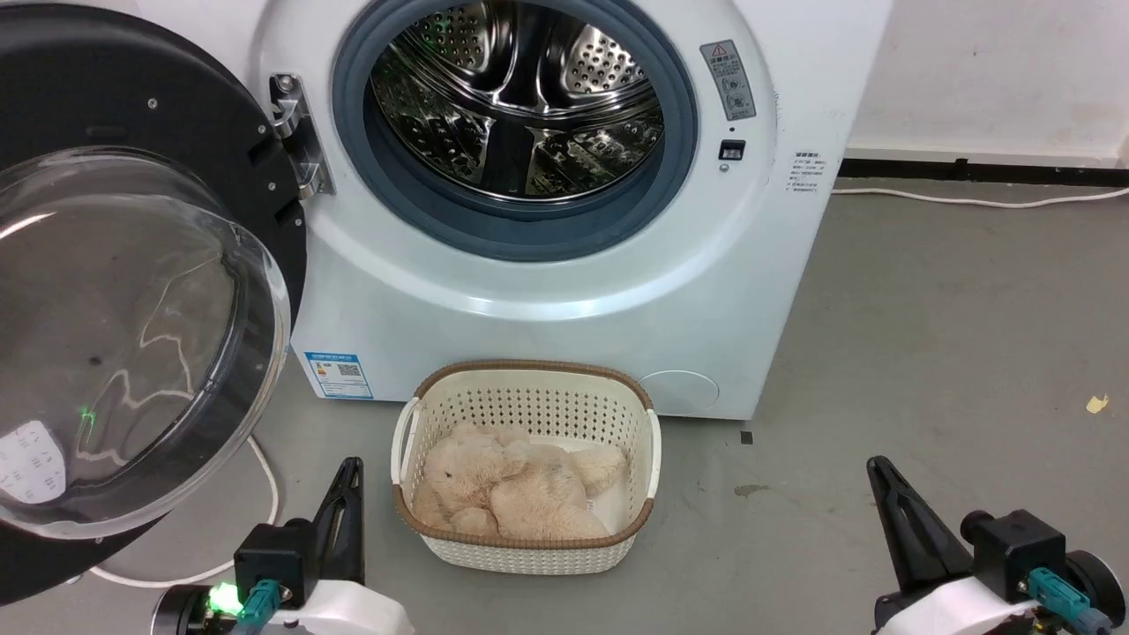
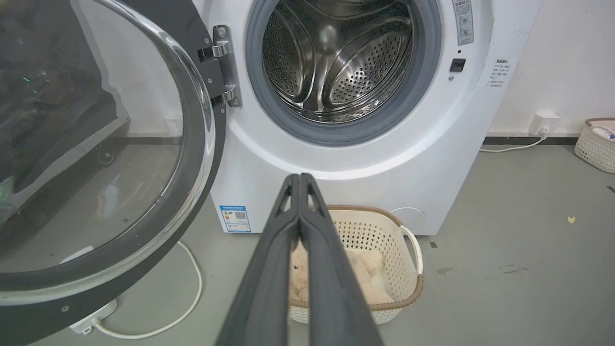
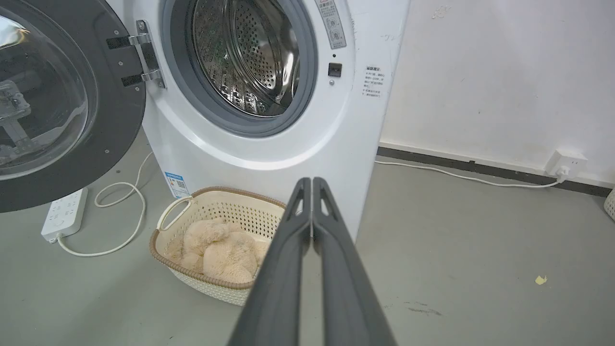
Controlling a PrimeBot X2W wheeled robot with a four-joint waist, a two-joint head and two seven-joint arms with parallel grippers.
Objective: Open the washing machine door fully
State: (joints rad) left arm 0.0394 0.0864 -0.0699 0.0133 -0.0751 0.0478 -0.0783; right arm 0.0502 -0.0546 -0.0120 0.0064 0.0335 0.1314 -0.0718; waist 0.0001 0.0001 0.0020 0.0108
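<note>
Near centre on the grey floor (image 1: 926, 353), just before the white washing machine (image 1: 564, 335): 1 cream perforated basket (image 1: 529, 410) with a brown rim and 2 white handles, 1 beige plush toy (image 1: 512, 494) lying inside. Above, steel drum (image 1: 520, 106) circled by a grey-blue rubber ring (image 1: 529, 234). Blue label (image 1: 338, 375) low on the machine's left. To the left, white power strip (image 3: 63, 215) with a looping cable (image 2: 201, 283). To the right, yellow scrap (image 1: 1096, 404), wall socket (image 3: 566, 163), 1 more basket (image 2: 596, 144) far right.
</note>
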